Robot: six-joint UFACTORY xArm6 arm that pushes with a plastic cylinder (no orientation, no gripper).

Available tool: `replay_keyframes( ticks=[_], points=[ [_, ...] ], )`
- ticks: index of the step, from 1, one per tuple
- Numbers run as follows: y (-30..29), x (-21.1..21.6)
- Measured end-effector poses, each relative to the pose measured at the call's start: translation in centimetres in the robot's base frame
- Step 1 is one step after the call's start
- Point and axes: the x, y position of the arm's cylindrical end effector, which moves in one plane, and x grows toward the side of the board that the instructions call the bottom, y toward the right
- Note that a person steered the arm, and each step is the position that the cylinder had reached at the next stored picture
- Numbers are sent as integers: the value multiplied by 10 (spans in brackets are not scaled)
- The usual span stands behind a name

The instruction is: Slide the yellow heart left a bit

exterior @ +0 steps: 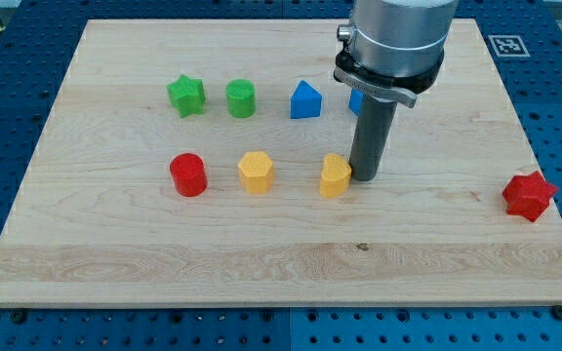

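Tip (365, 178) touching yellow heart (335, 176), at its view-right side

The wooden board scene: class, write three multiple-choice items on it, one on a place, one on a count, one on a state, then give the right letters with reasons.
1. Where is my tip relative to the yellow heart?
A. at its right side
B. far to its left
C. below it, near the board's bottom edge

2. How many yellow blocks lie on the board?
A. one
B. two
C. four

3. The red star is:
A. stacked on the red cylinder
B. alone near the view's right edge
C. touching the tip

Answers: 1 A, the rod's end stands right beside the heart's right side. 2 B, the heart and the yellow hexagon. 3 B, no block lies near it.
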Motion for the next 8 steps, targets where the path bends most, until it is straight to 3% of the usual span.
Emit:
replay_keyframes(
  ticks=[4, 8],
  points=[
    [27, 1],
    [10, 27]
  ],
)
